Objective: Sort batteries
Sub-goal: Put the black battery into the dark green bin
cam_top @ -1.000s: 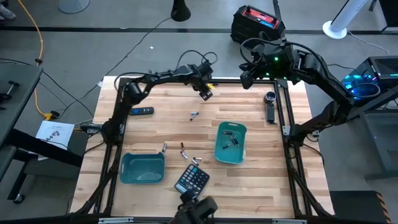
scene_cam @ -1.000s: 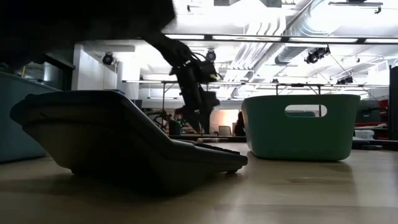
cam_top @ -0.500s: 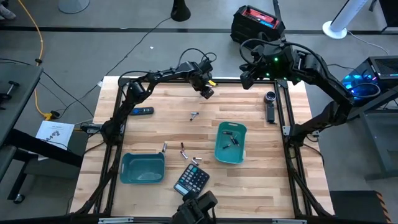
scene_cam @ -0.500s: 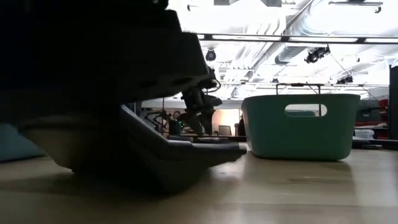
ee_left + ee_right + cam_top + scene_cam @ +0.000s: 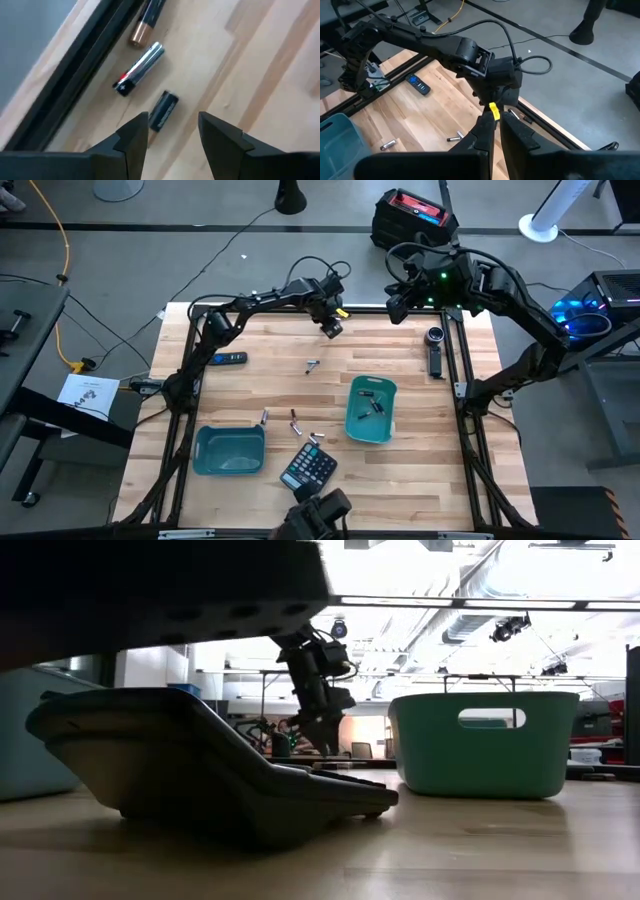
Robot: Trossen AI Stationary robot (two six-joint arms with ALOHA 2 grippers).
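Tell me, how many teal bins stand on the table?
2. One teal bin stands near the table's front left, beside the calculator; the other teal bin stands right of centre and holds batteries.

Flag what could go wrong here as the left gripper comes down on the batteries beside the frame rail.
The left gripper, jaws open, straddles a dark battery lying at an angle; closing could roll it out. A silver battery and a copper-tipped battery lie close by, near the black rail; a finger might nudge them or strike it.
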